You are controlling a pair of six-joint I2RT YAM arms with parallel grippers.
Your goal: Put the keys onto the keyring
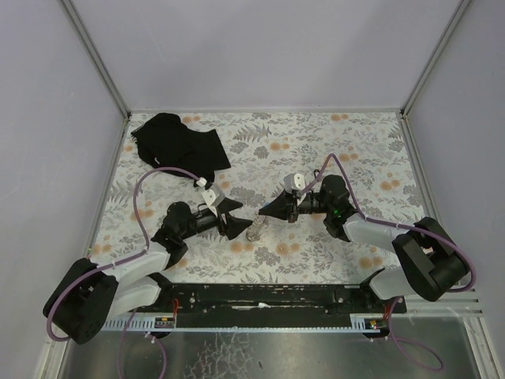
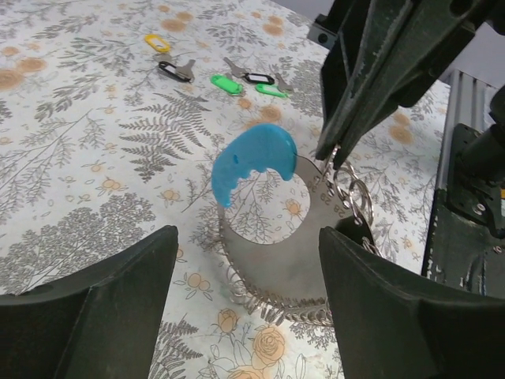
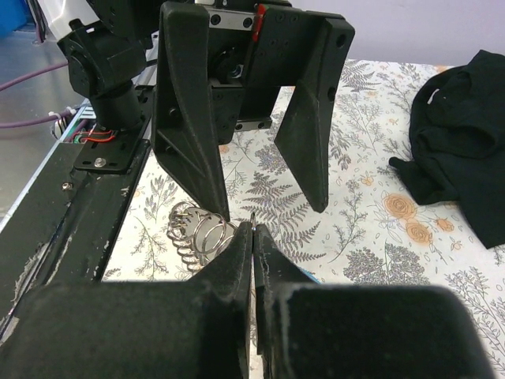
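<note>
Floral tabletop (image 1: 316,142): R hand (image 1: 262,212) pinching keyring (image 2: 256,162), L hand (image 1: 245,219) spread just short of it.

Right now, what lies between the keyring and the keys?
Just bare flowered table, from keyring to keys, in the left wrist view.

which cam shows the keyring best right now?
Left wrist: the keyring fills the centre, with its blue band and metal loops clear. Right wrist shows only its wire loops beside the fingertips; top external shows only a tiny grey speck between the grippers.
</note>
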